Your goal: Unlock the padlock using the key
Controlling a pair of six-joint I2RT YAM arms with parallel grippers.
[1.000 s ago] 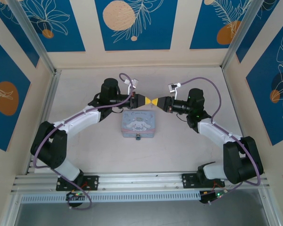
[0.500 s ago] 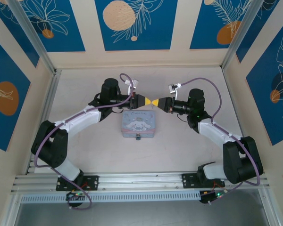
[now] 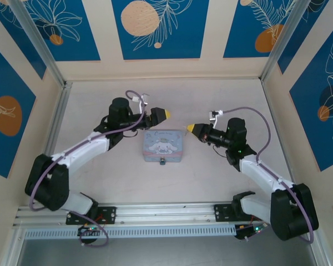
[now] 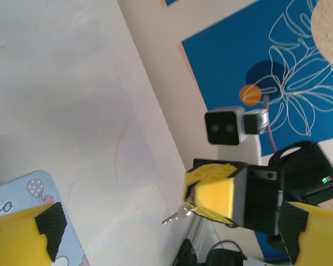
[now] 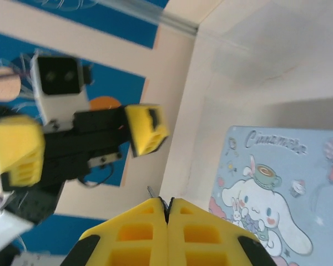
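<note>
Key (image 4: pixel 176 215) poked out of the tightly closed right gripper (image 5: pixel 166 206), near the tin box (image 3: pixel 162 143). The padlock (image 3: pixel 162 162) sat at the box's near edge on the counter (image 3: pixel 222 172), apart from the key. The left gripper (image 3: pixel 163 114) was wide open and empty. Getting the key looked done; putting it in and turning it looked left to do.

Robot lab enclosure: aluminium rails (image 3: pixel 161 213), printed wall panels (image 3: pixel 155 33).
</note>
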